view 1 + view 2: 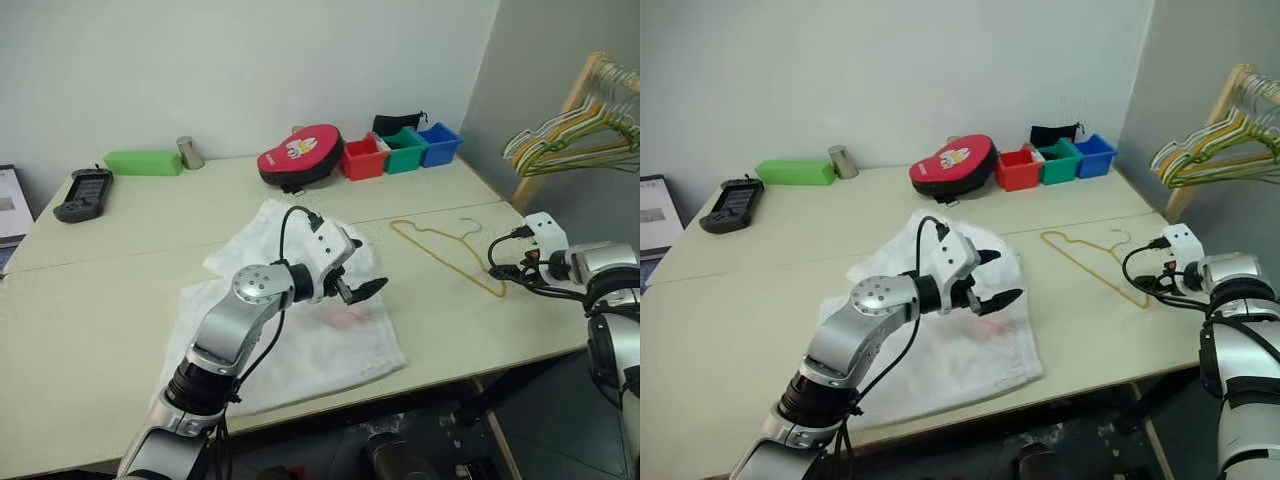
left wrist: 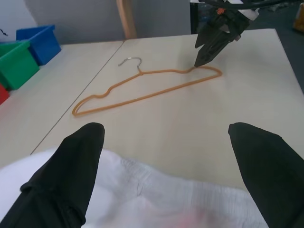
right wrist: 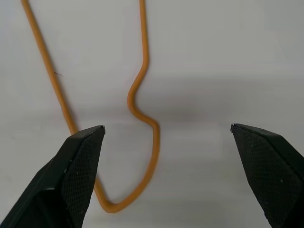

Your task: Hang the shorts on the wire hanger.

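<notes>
You are looking at the shorts (image 1: 300, 340) lying spread and wrinkled on the pale table (image 1: 130, 270), toward its near edge and in front of your left arm; the left gripper (image 1: 990, 278) is hovering well above the cloth with its two black fingers (image 2: 71, 171) standing wide apart and holding nothing; from the left wrist view the white fabric is sitting below those fingers.

The wire hanger (image 1: 445, 252) is lying flat on the table to the right of the shorts, apart from them, its small hook (image 1: 470, 226) pointing toward the far side; your right gripper (image 2: 211, 45) is poised over the hanger's near right corner (image 3: 128, 199), fingers (image 3: 266, 156) spread wide with the wire's bent end lying between them on the tabletop, not gripped; whether the tips are touching the table, you cannot tell.

Along the far edge you are seeing red, green and blue bins (image 1: 400, 150), a red round case (image 1: 300, 155), a green box (image 1: 143, 162), a small metal cup (image 1: 189, 152) and a black handheld device (image 1: 83, 193); thicker hangers (image 1: 580, 135) are bunched on a wooden rack at the right.
</notes>
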### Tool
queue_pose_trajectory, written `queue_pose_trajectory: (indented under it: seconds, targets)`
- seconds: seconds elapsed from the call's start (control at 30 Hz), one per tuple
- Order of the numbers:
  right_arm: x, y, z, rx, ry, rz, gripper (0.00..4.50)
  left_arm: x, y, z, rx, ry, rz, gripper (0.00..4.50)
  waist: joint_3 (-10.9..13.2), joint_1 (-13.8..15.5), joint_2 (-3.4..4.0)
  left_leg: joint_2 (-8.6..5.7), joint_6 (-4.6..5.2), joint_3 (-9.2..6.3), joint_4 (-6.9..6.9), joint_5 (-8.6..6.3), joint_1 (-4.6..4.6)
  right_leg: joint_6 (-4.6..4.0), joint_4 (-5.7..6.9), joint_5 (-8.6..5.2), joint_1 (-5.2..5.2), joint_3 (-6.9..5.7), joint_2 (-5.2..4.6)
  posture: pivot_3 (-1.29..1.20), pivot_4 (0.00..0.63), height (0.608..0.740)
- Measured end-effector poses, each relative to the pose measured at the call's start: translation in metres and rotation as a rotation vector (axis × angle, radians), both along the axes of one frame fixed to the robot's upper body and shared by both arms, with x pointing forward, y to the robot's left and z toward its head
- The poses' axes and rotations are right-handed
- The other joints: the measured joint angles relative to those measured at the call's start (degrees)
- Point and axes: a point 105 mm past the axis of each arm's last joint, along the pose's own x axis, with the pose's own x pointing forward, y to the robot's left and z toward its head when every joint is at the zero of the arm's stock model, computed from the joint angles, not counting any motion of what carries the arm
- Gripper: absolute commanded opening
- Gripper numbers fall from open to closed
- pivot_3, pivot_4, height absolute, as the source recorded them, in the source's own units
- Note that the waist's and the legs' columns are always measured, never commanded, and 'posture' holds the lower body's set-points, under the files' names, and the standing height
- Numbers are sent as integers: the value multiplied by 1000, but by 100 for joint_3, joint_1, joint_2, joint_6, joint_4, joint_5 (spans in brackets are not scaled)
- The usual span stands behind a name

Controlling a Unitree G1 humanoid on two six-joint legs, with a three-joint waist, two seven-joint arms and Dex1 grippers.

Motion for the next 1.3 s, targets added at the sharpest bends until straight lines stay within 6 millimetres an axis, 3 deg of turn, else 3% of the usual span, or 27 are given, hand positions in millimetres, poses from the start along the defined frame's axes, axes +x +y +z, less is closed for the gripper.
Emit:
queue_pose_trajectory:
  seconds: [0.1,0.2,0.63,0.73,1.13,1.2,1.3]
  targets:
    - [-2,4,-10,15,20,-8,4500,-1,0,2,2,-7,-3,4444,-1,10,1,-2,0,2,2,0,0,1,0,1,0,5,-1,-51,28,740]
    - [-5,7,-18,17,39,8,4000,-2,0,4,8,-18,-8,4500,-4,-2,1,-1,0,2,1,0,0,2,1,1,4,4,-1,-50,28,740]
    - [-7,8,-21,49,50,-6,624,-1,3,3,24,-19,3,4500,-11,-6,-2,-1,0,-8,4,0,7,2,-2,1,31,-4,1,-24,20,740]
    - [-7,9,-21,57,52,1,44,0,4,3,25,-21,7,4500,-12,-5,-2,-1,0,-9,4,0,7,2,-2,1,32,-4,1,-25,21,740]
    - [-4,12,-20,42,31,22,44,3,8,4,27,-27,30,4500,-15,-17,-6,-1,0,-6,4,1,10,2,-1,2,34,0,1,-29,23,740]
    - [2,16,-17,7,-3,46,44,10,15,6,27,-27,58,4500,-12,-40,-4,-2,-1,-2,6,1,10,3,2,2,31,6,1,-35,27,740]
    - [23,28,8,-58,-114,103,44,31,40,23,13,-51,152,4500,-5,-72,7,-10,0,3,5,2,6,10,18,7,8,22,1,-44,31,740]
